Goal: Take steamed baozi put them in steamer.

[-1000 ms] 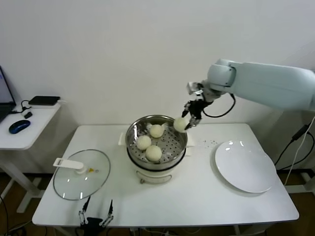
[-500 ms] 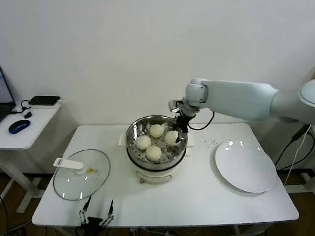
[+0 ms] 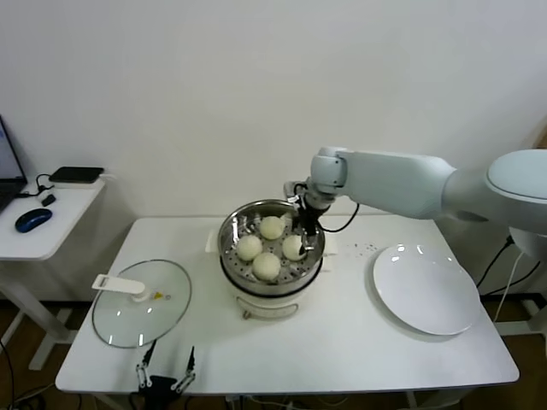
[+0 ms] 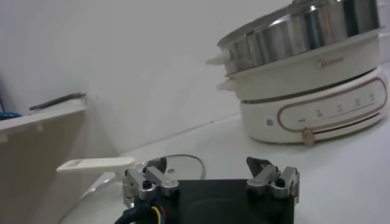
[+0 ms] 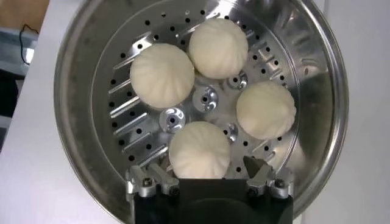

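The head camera looks forward and down from well back, taking in the whole tabletop. The left wrist camera sits low by the tabletop, looking sideways at the steamer. The right wrist camera looks straight down into the steamer from close above (all three share it).

Four steamed baozi, small, round, off-white and finely pleated on top, are set in a ring on the perforated floor of the steamer. They are spaced around the centre of the basket; the left one and the near one appear to touch. The steamer, a shiny round steel basket, is seated upright on a white electric pot base.
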